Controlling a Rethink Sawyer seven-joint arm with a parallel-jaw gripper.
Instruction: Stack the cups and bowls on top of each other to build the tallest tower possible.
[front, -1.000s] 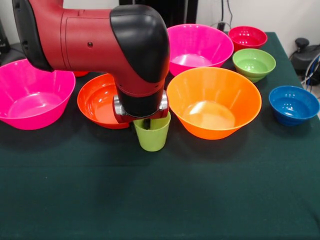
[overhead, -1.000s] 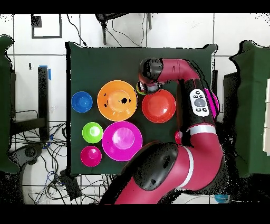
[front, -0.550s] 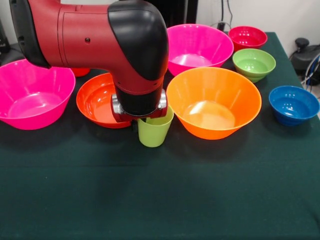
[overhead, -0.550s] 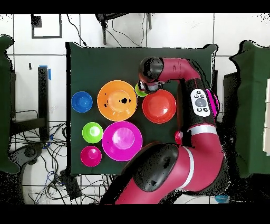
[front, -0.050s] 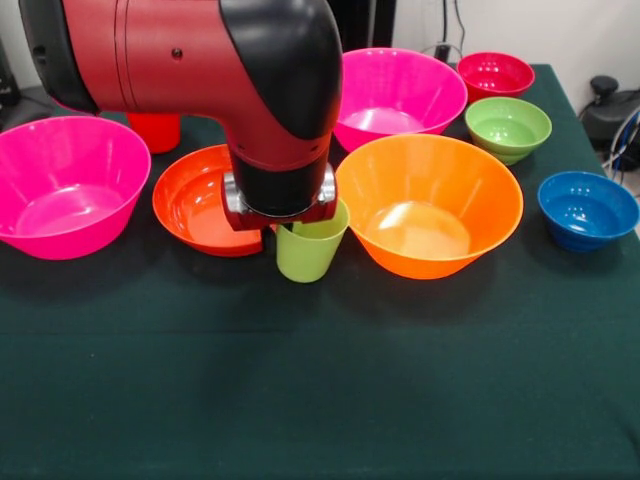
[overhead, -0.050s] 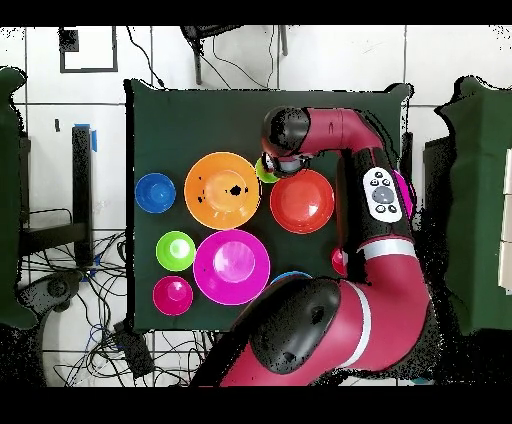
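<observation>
1. In the front view you see the gripper grasping the smooth lime green plastic cup, between the glossy red-orange bowl and big orange bowl.
2. Overhead, the cup sits by the worktop centre.

The front view looks from above and close, slanting down over the surface toward the arm, so the tool sits near the middle and the bowls spread to either side of it and behind it. The overhead view looks straight down from high up, taking in the whole surface and the floor around it. Both share the tool, the lime green cup at it, the orange bowl beside it and the red-orange bowl on its other side, turned half round between views.
</observation>
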